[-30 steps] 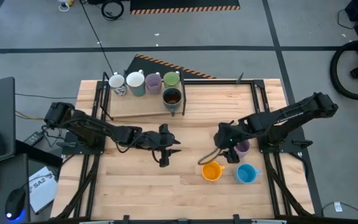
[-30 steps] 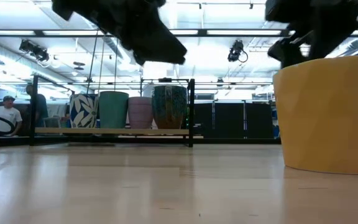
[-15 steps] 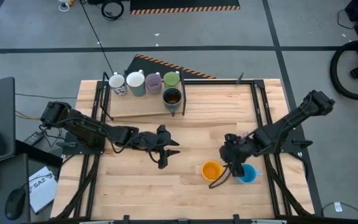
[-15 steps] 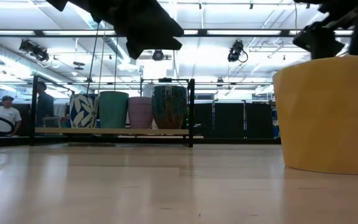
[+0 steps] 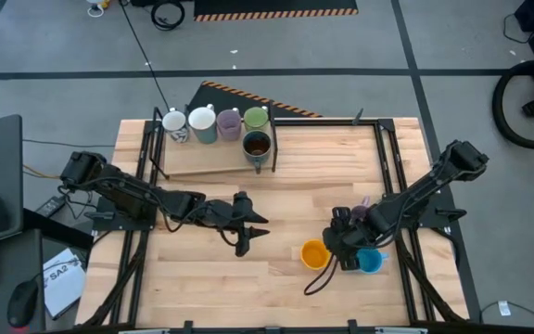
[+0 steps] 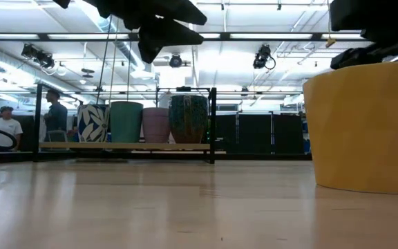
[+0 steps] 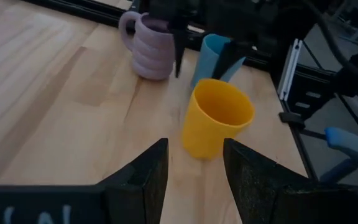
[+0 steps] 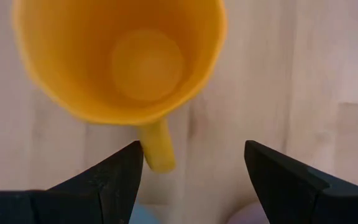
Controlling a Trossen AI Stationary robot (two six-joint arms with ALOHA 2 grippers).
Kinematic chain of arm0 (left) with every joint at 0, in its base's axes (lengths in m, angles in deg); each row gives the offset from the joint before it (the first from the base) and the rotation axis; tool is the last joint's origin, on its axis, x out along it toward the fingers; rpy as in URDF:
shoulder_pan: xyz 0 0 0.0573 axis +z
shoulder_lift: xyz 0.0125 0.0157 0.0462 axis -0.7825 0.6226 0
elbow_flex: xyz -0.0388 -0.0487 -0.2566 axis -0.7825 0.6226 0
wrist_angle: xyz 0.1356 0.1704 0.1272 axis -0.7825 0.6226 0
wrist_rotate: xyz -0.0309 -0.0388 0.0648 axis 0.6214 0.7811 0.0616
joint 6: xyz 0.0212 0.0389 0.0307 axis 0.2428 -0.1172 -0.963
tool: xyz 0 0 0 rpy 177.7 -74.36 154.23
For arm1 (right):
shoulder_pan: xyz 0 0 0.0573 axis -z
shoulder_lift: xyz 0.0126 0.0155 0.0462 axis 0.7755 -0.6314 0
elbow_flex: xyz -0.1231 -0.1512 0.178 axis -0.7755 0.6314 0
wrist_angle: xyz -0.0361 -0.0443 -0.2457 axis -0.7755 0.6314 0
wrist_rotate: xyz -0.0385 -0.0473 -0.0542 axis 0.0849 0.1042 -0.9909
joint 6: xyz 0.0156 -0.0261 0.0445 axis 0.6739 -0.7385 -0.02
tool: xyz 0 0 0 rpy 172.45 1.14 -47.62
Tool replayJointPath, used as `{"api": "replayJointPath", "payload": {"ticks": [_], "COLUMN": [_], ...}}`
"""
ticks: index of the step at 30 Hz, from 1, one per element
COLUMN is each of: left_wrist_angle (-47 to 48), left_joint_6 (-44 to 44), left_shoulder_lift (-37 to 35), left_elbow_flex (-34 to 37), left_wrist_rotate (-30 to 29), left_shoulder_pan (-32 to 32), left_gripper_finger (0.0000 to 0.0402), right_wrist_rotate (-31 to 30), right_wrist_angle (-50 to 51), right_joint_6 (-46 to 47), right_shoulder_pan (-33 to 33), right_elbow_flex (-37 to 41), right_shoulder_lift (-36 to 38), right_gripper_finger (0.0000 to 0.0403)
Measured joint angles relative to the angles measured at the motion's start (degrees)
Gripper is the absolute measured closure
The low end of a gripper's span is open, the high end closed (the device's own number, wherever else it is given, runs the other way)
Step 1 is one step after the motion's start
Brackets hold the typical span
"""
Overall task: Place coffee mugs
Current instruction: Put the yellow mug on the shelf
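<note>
An orange mug point(image 5: 315, 253) stands upright on the table, its handle point(image 8: 157, 149) toward a blue mug point(image 5: 370, 262). A lilac mug point(image 7: 148, 46) stands just beyond them. My right gripper point(image 5: 343, 247) hangs open above the gap between the orange and blue mugs, pointing steeply down, its fingers point(image 8: 118, 180) either side of the orange handle without touching it. My left gripper point(image 5: 248, 228) hovers open near the table's middle, aimed at the orange mug point(image 7: 219, 118). Several more mugs point(image 5: 216, 123) stand on a wooden board point(image 5: 202, 160) at the far left.
A dark brown mug point(image 5: 257, 146) stands in front of the row on the board. Black rails point(image 5: 392, 158) frame the table's sides. Bare wood lies between the two grippers. Beyond the table, people point(image 6: 5, 128) show in the room.
My right gripper has swung toward the table's near edge and come down, from over the lilac mug to above the orange mug's handle side, staying open. My left gripper has rolled a little about its own axis. No mug has moved.
</note>
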Motion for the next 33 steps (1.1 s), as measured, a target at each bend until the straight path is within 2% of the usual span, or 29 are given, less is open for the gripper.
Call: {"api": "replayJointPath", "payload": {"ticks": [6,15,19,23,29,33], "left_wrist_angle": [0.1,-0.4,-1.3,-3.3,-9.8,-13.9], "left_joint_6": [-0.9,-1.7,-1.7,-3.1,-4.6,-5.6], "left_shoulder_lift": [0.0,0.7,3.0,5.6,11.1,14.5], "left_elbow_flex": [0.0,0.0,0.0,0.0,0.0,0.0], "left_wrist_rotate": [0.2,-0.7,-0.9,-4.4,-5.7,-4.4], "left_shoulder_pan": [-0.4,-0.2,-0.2,-0.2,1.0,2.1], "left_gripper_finger": [0.0242,0.0242,0.0242,0.0242,0.0242,0.0242], "right_wrist_rotate": [-6.1,-9.6,-9.9,-9.6,-9.2,-6.2], "right_wrist_angle": [0.0,-3.2,-6.5,-8.6,-4.6,-0.6], "right_joint_6": [-2.9,-12.9,-17.7,-22.5,-24.9,-23.5], "right_shoulder_pan": [2.0,7.9,10.3,12.2,13.6,13.8], "right_elbow_flex": [0.0,0.0,0.0,0.0,-0.3,0.1], "right_shoulder_lift": [-0.5,-0.5,-0.5,-0.5,2.1,4.1], "right_gripper_finger": [0.0117,0.0117,0.0117,0.0117,0.0117,0.0117]}}
